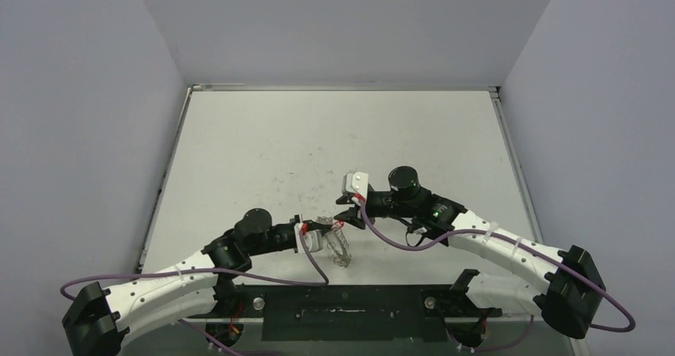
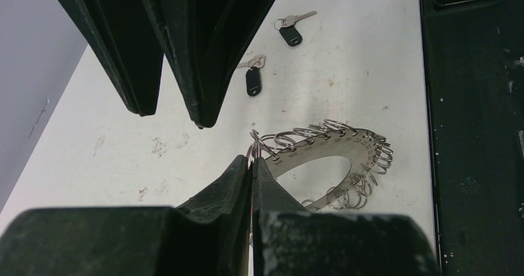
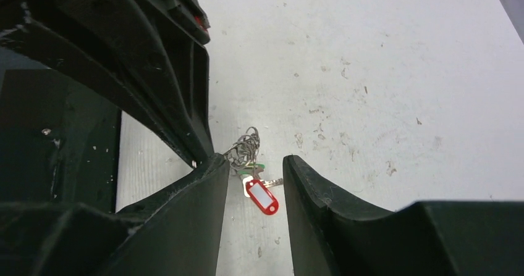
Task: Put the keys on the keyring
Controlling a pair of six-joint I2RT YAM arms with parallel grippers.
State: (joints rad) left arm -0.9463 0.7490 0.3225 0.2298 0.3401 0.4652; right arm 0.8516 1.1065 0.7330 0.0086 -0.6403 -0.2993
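L gripper [image 2: 252,160] clamps flat grey scalloped metal keyring [image 2: 333,151]; R gripper [image 3: 255,162] half-open, empty: hold steady, grasp red-tagged key at keyring.

Keyring [image 2: 359,157] hangs above table [image 1: 318,141] nr its near edge, btwn both arms. L fingers [image 2: 232,186] meet on keyring's rim, at its L side in L wrist view. 2 keys [image 2: 253,80] lie on table past keyring, apart from it, one farther than other. In R wrist view a tag [image 3: 262,197] hangs above table btwn R fingers, just beside small rings [image 3: 245,145].
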